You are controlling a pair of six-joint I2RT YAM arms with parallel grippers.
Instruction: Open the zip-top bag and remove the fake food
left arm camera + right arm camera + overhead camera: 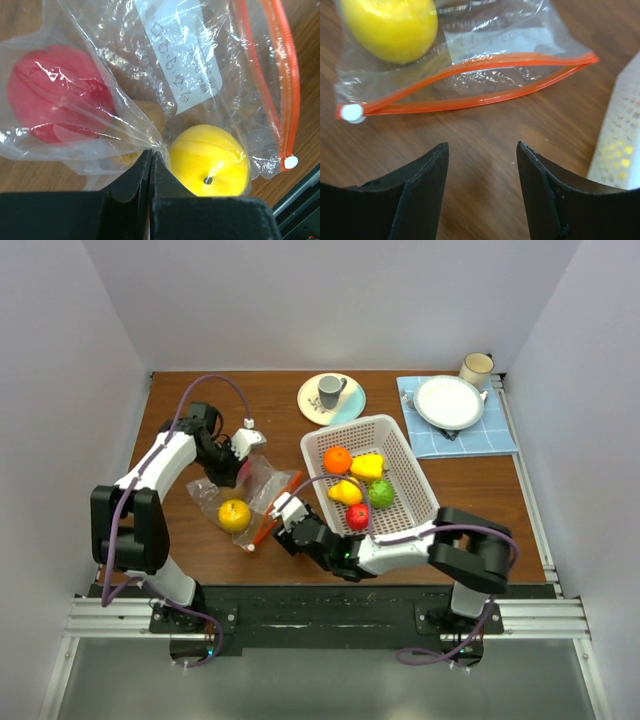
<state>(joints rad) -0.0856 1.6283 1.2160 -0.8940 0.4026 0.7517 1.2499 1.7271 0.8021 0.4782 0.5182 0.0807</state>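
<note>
The zip-top bag (255, 488) lies on the table left of the basket, its orange-red zip strip (470, 82) parted along its length, with a white slider (353, 113) at one end. Inside it are a yellow fruit (234, 514) and a red fruit (55, 95). My left gripper (240, 455) is shut on a fold of the bag's plastic (151, 150) between the two fruits. My right gripper (482, 147) is open and empty, low over the table just short of the zip strip. More fake food (358, 485) lies in the basket.
The white perforated basket (350, 427) stands right of the bag, and its wall shows in the right wrist view (620, 145). At the back are a plate with a grey cup (331, 398), a white plate on a blue cloth (450, 402) and a mug (476, 368).
</note>
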